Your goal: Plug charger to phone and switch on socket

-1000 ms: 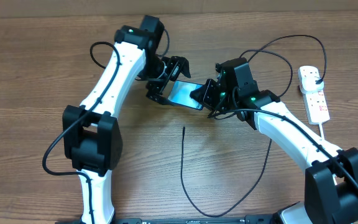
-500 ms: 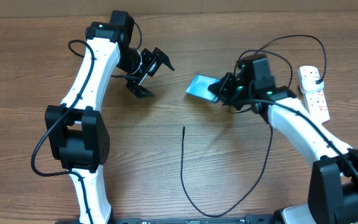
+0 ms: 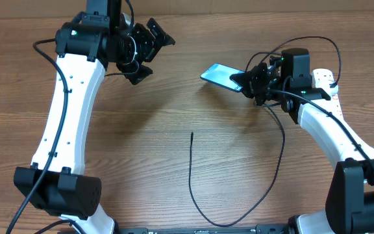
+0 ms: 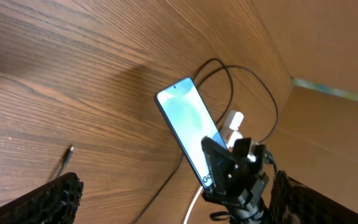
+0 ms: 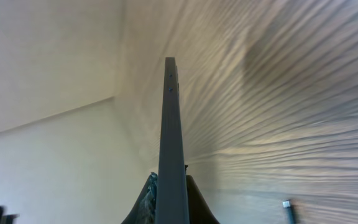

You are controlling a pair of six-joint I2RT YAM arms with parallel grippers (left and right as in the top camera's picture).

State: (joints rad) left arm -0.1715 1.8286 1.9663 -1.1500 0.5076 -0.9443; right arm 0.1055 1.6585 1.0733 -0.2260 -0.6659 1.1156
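Note:
My right gripper (image 3: 247, 80) is shut on one end of the phone (image 3: 219, 74) and holds it tilted above the table, lit screen up. In the left wrist view the phone (image 4: 188, 127) shows its blue screen with the right gripper (image 4: 229, 177) at its lower end. In the right wrist view the phone (image 5: 171, 124) is edge-on between the fingers (image 5: 169, 202). The charger cable's free tip (image 3: 192, 134) lies on the table, also visible from both wrists (image 4: 70, 151) (image 5: 286, 205). The socket strip (image 3: 318, 76) is far right, partly behind the right arm. My left gripper (image 3: 145, 49) (image 4: 179, 208) is open, empty and raised at back left.
The black cable loops from its tip toward the front edge (image 3: 208, 223), then up right (image 3: 282, 149) to the strip. A cardboard wall (image 4: 334, 56) runs along the table's back. Bare wooden tabletop (image 3: 141, 143) lies between the arms.
My left gripper let go of the phone and pulled away up and to the back left. My right gripper carried the phone to the right and back, lifting it.

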